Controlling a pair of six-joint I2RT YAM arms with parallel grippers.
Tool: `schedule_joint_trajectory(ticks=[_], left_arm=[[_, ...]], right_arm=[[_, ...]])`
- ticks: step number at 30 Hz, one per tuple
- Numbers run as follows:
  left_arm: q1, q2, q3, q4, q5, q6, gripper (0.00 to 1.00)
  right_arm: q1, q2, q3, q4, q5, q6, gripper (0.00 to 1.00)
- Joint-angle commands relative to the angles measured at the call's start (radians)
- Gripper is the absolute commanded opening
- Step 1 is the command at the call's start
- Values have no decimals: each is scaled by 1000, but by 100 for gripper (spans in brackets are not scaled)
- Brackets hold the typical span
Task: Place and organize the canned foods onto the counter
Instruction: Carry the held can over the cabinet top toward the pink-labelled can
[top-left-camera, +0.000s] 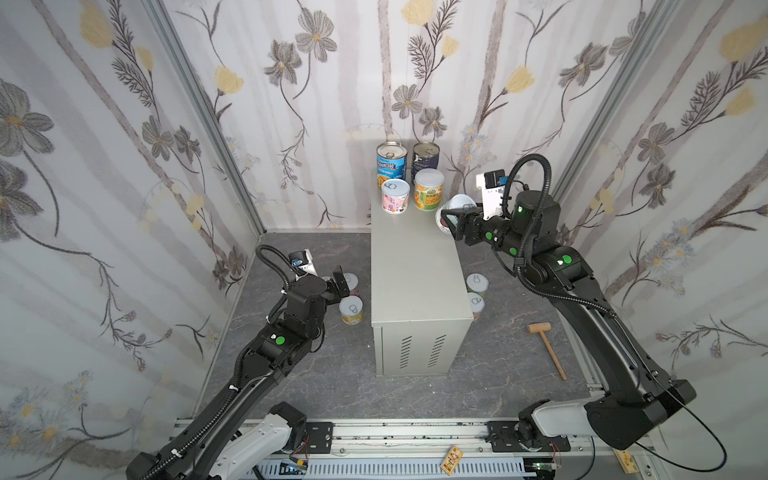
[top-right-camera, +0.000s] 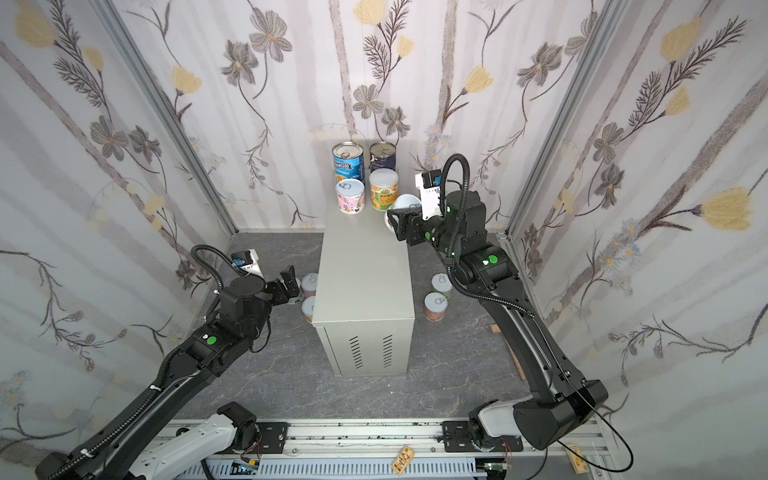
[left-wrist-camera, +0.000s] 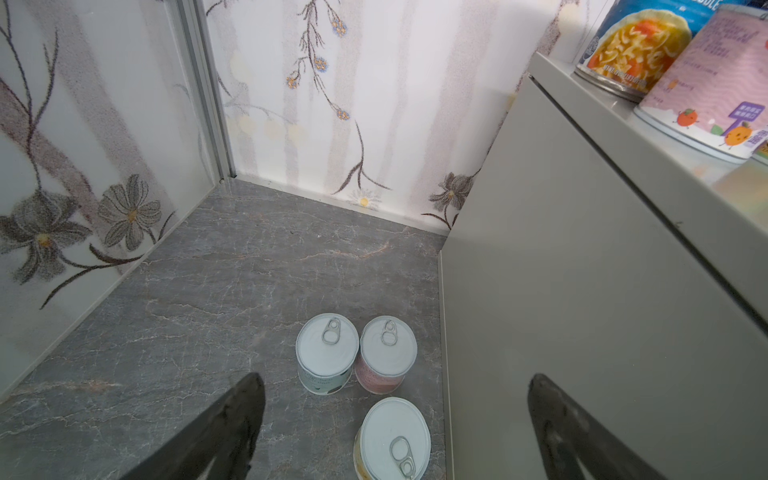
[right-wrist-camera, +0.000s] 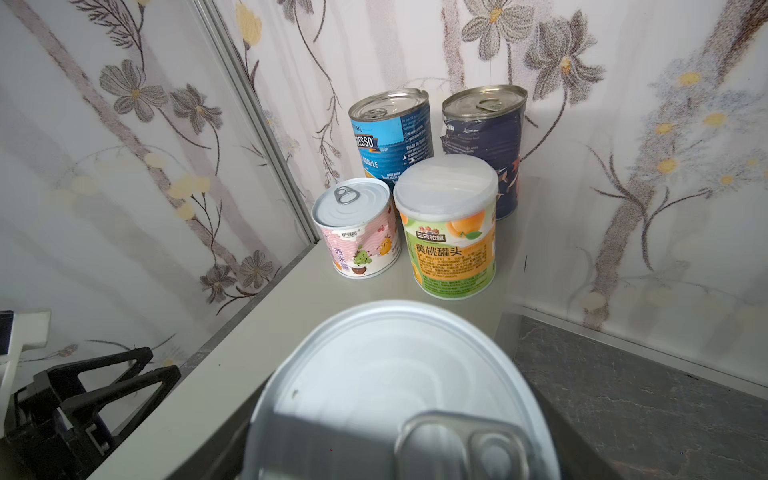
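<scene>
The beige-grey counter (top-left-camera: 415, 270) carries a blue Progresso can (top-left-camera: 391, 160), a dark navy can (top-left-camera: 425, 156), a pink can (top-left-camera: 395, 196) and a green-orange can (top-left-camera: 429, 189) at its far end. My right gripper (top-left-camera: 451, 222) is shut on a white-lidded can (top-left-camera: 459, 205), tilted at the counter's right edge; its lid (right-wrist-camera: 395, 386) fills the lower middle of the right wrist view, with the dark fingers showing at both sides. My left gripper (left-wrist-camera: 395, 379) hangs open and low, left of the counter, above three pull-tab cans (left-wrist-camera: 327, 353) (left-wrist-camera: 388, 353) (left-wrist-camera: 392, 440) standing on the floor.
Two more white-lidded cans (top-left-camera: 476, 284) (top-left-camera: 475, 303) stand on the dark marbled floor against the counter's right side. A small wooden mallet (top-left-camera: 546, 349) lies on the floor at the right. Flowered walls close in on three sides.
</scene>
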Motion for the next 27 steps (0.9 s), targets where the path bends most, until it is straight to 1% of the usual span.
schedule_joint_trajectory(ticks=[1, 2, 10, 13, 16, 27], left_arm=[[2, -16, -8, 22, -5, -5, 100], [2, -20, -13, 24, -5, -5, 100], [2, -60, -49, 57, 12, -7, 100], [2, -67, -54, 62, 10, -7, 100], [2, -67, -54, 63, 13, -4, 100], [2, -49, -51, 67, 36, -17, 100]], right_arm=[[15, 35, 81, -43, 29, -56, 58], [22, 77, 108, -62, 42, -72, 58], [68, 243, 384, -276, 158, -152, 59], [78, 291, 472, -343, 168, -156, 59], [89, 311, 510, -379, 181, -155, 59], [111, 343, 527, -410, 203, -154, 60]])
